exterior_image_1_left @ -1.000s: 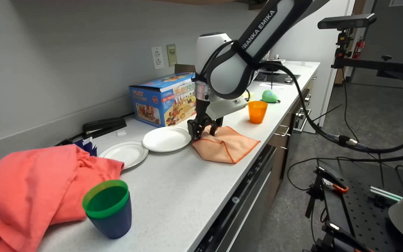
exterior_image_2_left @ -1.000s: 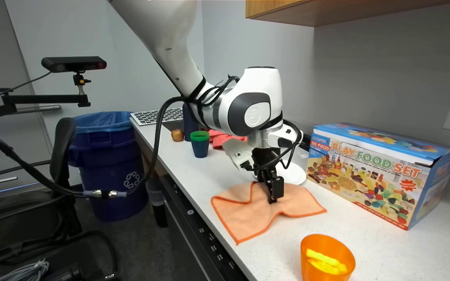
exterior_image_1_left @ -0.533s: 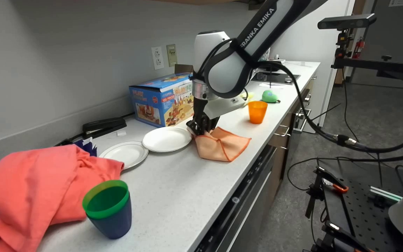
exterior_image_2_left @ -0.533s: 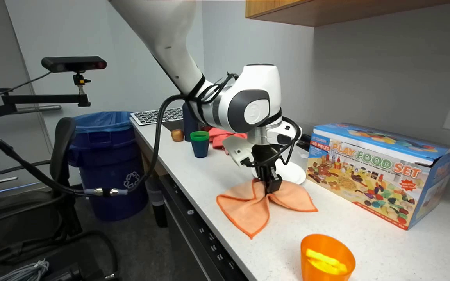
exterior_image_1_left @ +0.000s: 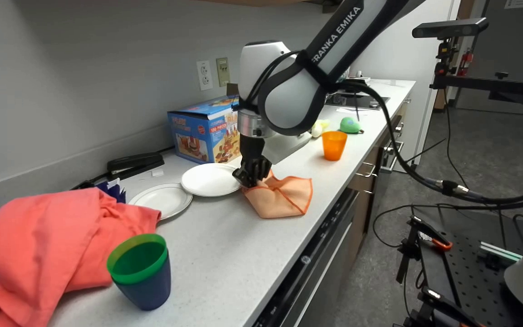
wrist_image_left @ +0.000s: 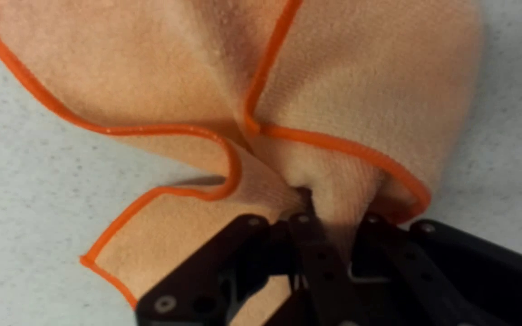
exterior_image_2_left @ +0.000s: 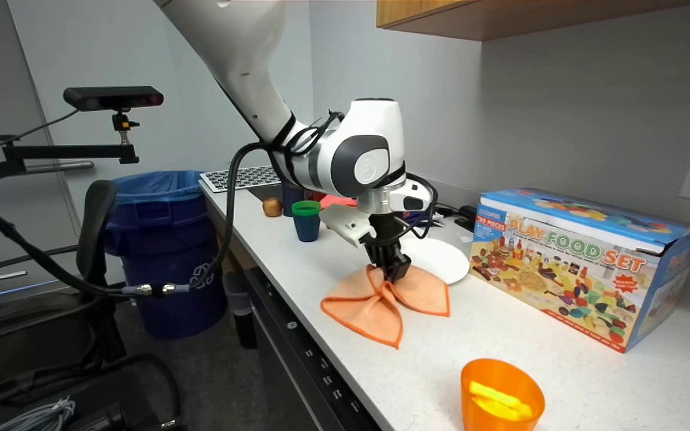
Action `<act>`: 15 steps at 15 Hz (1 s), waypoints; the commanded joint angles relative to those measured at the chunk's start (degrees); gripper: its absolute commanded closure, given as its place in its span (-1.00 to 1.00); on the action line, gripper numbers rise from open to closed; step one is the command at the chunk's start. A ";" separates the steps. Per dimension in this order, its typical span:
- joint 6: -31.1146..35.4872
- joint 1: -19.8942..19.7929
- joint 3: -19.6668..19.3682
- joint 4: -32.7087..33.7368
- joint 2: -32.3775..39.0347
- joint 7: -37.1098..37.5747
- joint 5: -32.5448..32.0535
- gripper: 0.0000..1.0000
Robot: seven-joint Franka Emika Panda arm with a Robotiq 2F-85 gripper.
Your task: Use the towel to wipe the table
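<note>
In an exterior view, the towel [exterior_image_1_left: 279,197] lies bunched on the surface [exterior_image_1_left: 216,254], btwn the white plate [exterior_image_1_left: 210,180] and the front edge; jaws clenched on its gathered part, right by the plate's rim, touching or not I can't tell; main risk, I'd say: a stroke twd the wall edge shoves that plate into the other plate [exterior_image_1_left: 164,200], w/ the box [exterior_image_1_left: 204,131] nr the wall edge also cutting space; best room prob. the bare strip along the front edge, as far as the green-and-blue cup [exterior_image_1_left: 148,288]; go wide and a flap could hang off that edge.

In an exterior view, the orange cup [exterior_image_2_left: 501,370] w/ yellow sticks [exterior_image_2_left: 498,402] stands apart from the towel; a long sweep that way might tip it; towel flaps sit nr the front edge, not over it.

In the wrist view, jaws pinch just a fold, rest splayed loose; hard drag could pull the fold free or bunch the flaps, so less wiped per pass; bare surface shows on both sides of the towel.
</note>
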 commanded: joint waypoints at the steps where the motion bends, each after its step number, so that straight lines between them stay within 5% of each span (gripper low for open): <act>1: -0.71 2.27 2.99 1.48 2.23 -6.26 1.55 0.96; 8: -1.43 5.87 9.44 4.61 4.48 -13.39 3.10 0.96; 15: -2.40 5.22 6.44 5.47 5.22 -13.38 1.67 0.96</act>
